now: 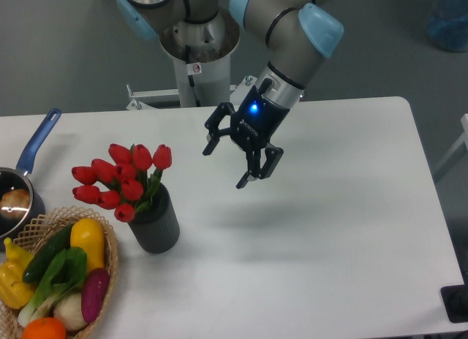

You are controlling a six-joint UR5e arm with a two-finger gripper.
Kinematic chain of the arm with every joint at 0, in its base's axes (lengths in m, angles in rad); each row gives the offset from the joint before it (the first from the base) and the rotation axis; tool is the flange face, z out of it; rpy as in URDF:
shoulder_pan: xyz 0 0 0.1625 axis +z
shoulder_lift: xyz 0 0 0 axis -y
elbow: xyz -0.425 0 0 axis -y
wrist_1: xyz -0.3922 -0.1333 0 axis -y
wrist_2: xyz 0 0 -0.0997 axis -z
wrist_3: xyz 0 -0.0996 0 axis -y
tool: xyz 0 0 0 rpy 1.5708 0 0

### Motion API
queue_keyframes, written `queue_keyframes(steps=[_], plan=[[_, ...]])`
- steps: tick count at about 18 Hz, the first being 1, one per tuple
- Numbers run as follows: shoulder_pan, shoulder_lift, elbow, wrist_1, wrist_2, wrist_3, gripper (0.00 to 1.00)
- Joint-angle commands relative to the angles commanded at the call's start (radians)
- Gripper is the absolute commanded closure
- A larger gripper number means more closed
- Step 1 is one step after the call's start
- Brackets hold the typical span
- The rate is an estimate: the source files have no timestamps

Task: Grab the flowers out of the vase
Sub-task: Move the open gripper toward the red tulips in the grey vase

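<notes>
We see the flowers (121,180), red tulip buds w/ green stems & a leaf or two, standing in the vase (156,223), heads leaning out toward the vase's left & up over its rim. The vase is dark grey, ribbed, upright on the white table (322,266), near the table's left part.

Just left of & below the vase sits a wicker basket (110,269) w/ veg: a yellow pepper, a cucumber, leafy greens, a purple piece, an orange one; the basket rim is close to the vase base, we can't tell if they touch. Left of the vase & further back, a pan (14,200) w/ blue handle, sth pale brown inside.

Right of the vase & above it, well apart from the flowers, the gripper (230,164) hangs over the table, fingers spread w/ nothing between them, tilted down toward the table. A blue light glows on its wrist. The arm (289,32) rises behind it to the base at the table's far edge.
</notes>
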Motion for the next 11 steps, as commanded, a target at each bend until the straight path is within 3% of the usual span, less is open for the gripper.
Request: queue_keyframes(steps=[6, 11], plan=[[0.000, -0.002, -0.014, 0.002, -0.009, 0.009, 0.00], [-0.012, -0.003, -0.037, 0.002, -0.086, 0.003, 0.00]])
